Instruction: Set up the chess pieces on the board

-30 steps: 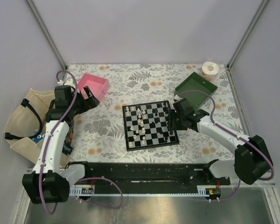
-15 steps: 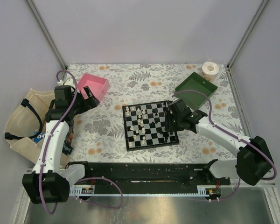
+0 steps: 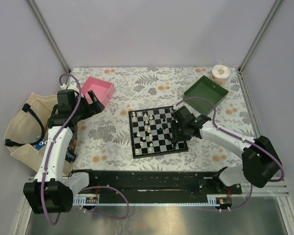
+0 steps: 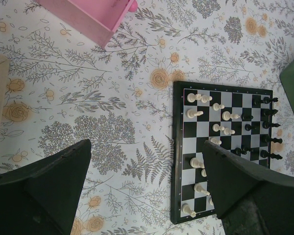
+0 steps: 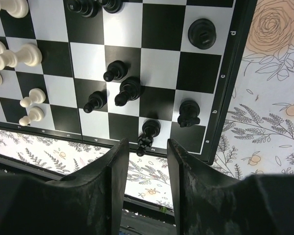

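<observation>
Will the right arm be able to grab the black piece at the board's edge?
Probably yes: the right gripper hangs over the board, fingers apart, with that black piece lined up with the gap and nothing blocking.

Board [image 4: 178, 161]: black-and-white chequer inside a black border with small white edge markings, carrying cream-white chess pieces [image 4: 194, 113] and black chess pieces [image 5: 129, 91]. Tablecloth [image 3: 137, 88]: white ground printed with grey ferns and leafy sprigs and scattered orange-yellow roses; on it a pink tray [image 3: 99, 90] at upper left and a dark green tray [image 3: 206, 92] at upper right, with a beige roll [image 3: 220, 73] in the far upper-right corner. At the left edge of the top view is a cream bag [image 3: 19, 132] with dark straps; left arm [image 3: 54, 152] and right arm [image 3: 228, 141] are white with black joints.
</observation>
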### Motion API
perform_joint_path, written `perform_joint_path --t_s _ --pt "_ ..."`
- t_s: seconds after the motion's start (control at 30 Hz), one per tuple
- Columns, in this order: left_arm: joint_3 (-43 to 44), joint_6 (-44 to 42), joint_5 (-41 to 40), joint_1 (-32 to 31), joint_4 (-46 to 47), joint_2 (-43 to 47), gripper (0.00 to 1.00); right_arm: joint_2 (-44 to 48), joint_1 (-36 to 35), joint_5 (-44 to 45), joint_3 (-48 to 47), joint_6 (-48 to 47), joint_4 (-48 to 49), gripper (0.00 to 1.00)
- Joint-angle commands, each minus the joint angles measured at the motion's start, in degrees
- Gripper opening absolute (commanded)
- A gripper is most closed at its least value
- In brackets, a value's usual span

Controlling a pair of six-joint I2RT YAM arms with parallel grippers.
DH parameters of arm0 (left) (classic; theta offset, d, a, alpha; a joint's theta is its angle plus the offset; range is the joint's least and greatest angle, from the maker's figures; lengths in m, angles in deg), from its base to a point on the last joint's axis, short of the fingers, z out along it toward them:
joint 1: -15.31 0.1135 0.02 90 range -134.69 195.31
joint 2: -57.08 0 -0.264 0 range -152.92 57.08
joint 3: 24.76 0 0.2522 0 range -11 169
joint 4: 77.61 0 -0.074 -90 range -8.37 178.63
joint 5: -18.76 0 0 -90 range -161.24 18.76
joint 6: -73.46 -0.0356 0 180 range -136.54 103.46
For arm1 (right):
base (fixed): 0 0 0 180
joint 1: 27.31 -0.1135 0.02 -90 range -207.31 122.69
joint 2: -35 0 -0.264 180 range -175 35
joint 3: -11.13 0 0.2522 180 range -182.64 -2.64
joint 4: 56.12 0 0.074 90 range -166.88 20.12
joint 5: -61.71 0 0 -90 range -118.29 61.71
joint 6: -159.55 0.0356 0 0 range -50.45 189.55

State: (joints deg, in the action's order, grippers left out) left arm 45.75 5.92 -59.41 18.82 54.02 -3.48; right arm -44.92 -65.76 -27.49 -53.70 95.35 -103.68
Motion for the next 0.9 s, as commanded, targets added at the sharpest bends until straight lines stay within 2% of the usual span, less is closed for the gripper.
perform_joint_path --t_s 0.0,0.33,0.87 --pt "0.7 -0.3 1.3 0.4 1.7 -0.1 0.99 -0.3 -1.2 -0.6 -2.6 0.3 -0.8 0.44" --pt "0.7 -0.4 1.3 0.4 1.7 -0.1 0.99 -3.0 -1.6 -0.4 -3.1 1.1 -1.5 0.43" --pt "0.7 -0.3 1.3 0.4 1.7 -0.2 0.99 -5.9 -2.5 0.4 -3.9 1.4 -1.5 0.36"
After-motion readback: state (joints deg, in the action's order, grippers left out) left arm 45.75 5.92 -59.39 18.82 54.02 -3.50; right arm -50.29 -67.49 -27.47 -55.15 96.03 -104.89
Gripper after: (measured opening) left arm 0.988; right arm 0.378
